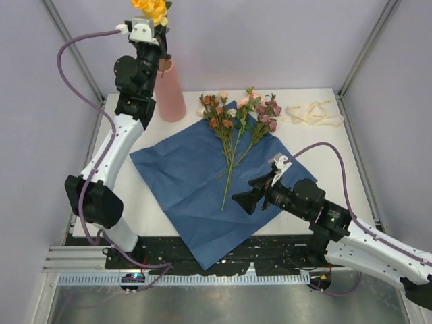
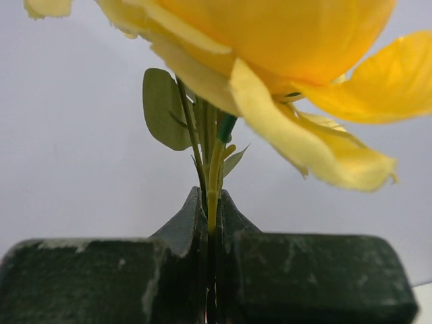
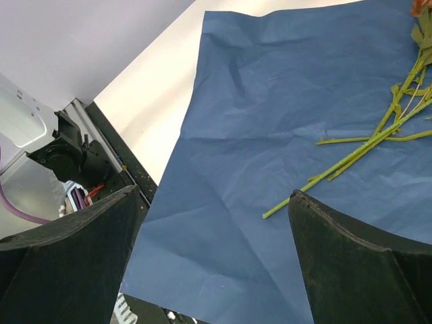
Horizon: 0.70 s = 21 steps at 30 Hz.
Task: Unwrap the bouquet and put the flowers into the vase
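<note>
In the top view, the vase (image 1: 170,91) stands upright at about 11 o'clock on the table (image 1: 324,145), just off the far-left corner of the blue paper (image 1: 189,192). The left gripper (image 1: 144,30) is raised high above it, its jaws closed on the green stem of a yellow flower (image 1: 151,8). In the left wrist view, the fingers (image 2: 182,229) pinch that stem tight, with the bloom (image 2: 283,40) and a leaf just above them. The stem runs down toward the vase mouth; whether its end is inside cannot be told.

The blue paper lies spread flat across the middle of the table, its near corner hanging over the 6 o'clock edge. The remaining flowers (image 1: 239,125) lie on it, heads toward 12 o'clock and stems (image 3: 351,158) toward the centre. The cream ribbon (image 1: 312,113) lies loose at about 1 o'clock, off the paper.

The right gripper (image 1: 255,192) hovers over the paper at about 4 o'clock, jaws spread wide and holding nothing, just beside the stem ends.
</note>
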{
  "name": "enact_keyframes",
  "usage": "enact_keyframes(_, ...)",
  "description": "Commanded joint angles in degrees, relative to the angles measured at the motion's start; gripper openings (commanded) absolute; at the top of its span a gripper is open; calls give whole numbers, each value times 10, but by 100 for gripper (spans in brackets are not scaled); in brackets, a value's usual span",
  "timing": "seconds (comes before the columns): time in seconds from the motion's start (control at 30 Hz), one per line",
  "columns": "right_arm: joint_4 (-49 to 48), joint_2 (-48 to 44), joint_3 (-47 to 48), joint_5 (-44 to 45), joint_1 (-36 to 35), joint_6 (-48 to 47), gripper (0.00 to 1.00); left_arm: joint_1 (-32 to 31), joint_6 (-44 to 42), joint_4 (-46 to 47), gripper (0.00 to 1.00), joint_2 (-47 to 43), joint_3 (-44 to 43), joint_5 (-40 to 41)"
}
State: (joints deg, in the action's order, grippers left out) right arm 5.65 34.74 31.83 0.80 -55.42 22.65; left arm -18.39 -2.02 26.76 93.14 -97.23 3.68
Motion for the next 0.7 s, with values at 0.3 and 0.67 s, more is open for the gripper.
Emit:
enact_keyframes(0.3,-25,81,53,18,-2,-28,95,74,81,86,0,125,-151,-69)
enact_keyframes(0.67,-39,105,45,43,-3,-15,95,110,134,93,0,226,-189,-83)
